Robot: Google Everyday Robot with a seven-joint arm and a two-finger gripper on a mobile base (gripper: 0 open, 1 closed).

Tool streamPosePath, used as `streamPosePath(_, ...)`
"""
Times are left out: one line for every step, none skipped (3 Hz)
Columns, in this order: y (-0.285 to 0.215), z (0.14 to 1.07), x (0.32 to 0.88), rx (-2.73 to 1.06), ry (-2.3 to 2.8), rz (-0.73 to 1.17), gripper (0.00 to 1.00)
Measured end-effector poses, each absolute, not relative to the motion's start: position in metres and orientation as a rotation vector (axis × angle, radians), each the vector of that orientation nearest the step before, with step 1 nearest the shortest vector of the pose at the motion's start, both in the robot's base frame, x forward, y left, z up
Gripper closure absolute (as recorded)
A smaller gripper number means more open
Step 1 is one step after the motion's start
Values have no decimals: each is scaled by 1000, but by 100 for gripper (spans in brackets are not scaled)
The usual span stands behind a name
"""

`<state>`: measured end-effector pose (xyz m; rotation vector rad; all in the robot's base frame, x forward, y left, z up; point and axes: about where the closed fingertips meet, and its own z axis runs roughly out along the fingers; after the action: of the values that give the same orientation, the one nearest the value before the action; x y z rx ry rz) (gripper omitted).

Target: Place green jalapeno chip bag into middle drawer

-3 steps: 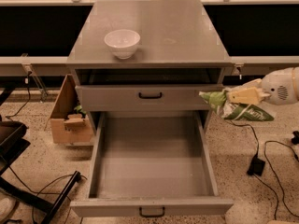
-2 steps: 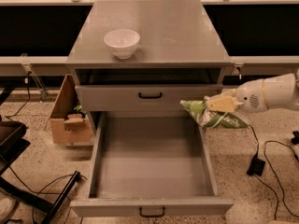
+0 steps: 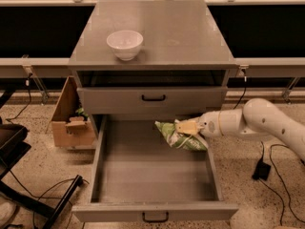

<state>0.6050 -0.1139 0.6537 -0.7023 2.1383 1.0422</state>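
Camera view, from above and in front: what surface, what room?

— Speckled beige stone floor (image 3: 62, 166) all round a grey flat-topped cabinet (image 3: 190, 37). On that top, toward the front left, a white round ceramic bowl (image 3: 125, 43), upright. Behind, black recessed panels (image 3: 43, 30) on both sides, with a pale grey ledge (image 3: 28, 66) running beneath them. Left of the cabinet, an open brown cardboard box (image 3: 71, 136), close against its side. Further left, a dark piece of furniture (image 3: 9, 136), kind not clear. On the floor at right, a small black power adapter (image 3: 261, 170).

And the drawers?

— Higher up, a closed grey drawer front with a black handle (image 3: 190, 99). Below it, pulled far out, the wide grey middle drawer (image 3: 143, 175): deep tray, long side walls, low front with a small black handle.

Where the gripper, and holding what?

— Reaching in from the right on a white rounded robot arm (image 3: 267, 120), the tan two-finger gripper (image 3: 183, 127), over the drawer's back right corner, just beneath the closed front. Fingers pinched tight on the top edge of a crinkled light-green foil chip bag (image 3: 178, 140) with white and darker green print. Bag hanging tilted over the right side wall's rim, partly inside the tray's outline. Touching the drawer floor or not, cannot tell.

Edges, open room?

— Bare grey drawer floor across the left half and all the way forward to the low front. Right wall directly under arm and bag; left wall well apart from both. Closed front just behind the bag.
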Motion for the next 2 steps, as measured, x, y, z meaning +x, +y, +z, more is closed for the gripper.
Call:
streamPosePath(-94, 595, 604, -675, 2204, 1023, 100)
streamPosePath(-81, 557, 593, -631, 2253, 1000, 100)
